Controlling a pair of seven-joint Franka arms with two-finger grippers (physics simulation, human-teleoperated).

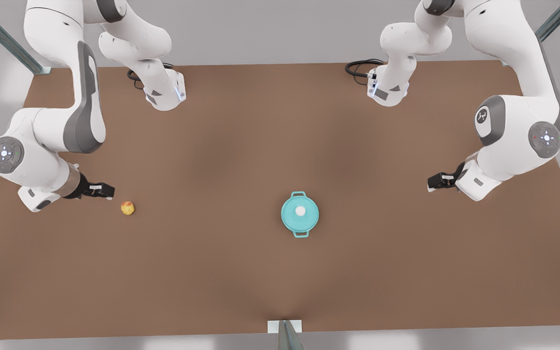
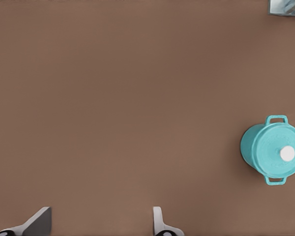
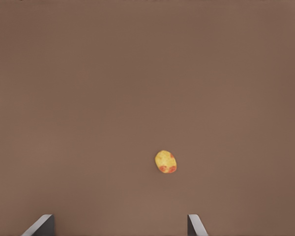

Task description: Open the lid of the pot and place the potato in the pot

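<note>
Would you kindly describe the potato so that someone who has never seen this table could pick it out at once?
Start with the wide brown table and find the teal pot near its middle, lid on. Look far toward the front view's left, where the right pincer hangs open. Just beyond its tips lies the potato: a small yellow-orange lump with reddish patches, far smaller than the pot.

Left hand, right hand: fingers spread.

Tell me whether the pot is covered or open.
Covered. The lid sits flat on the pot, white knob centred, rim hidden; the potato lies apart on the table.
</note>
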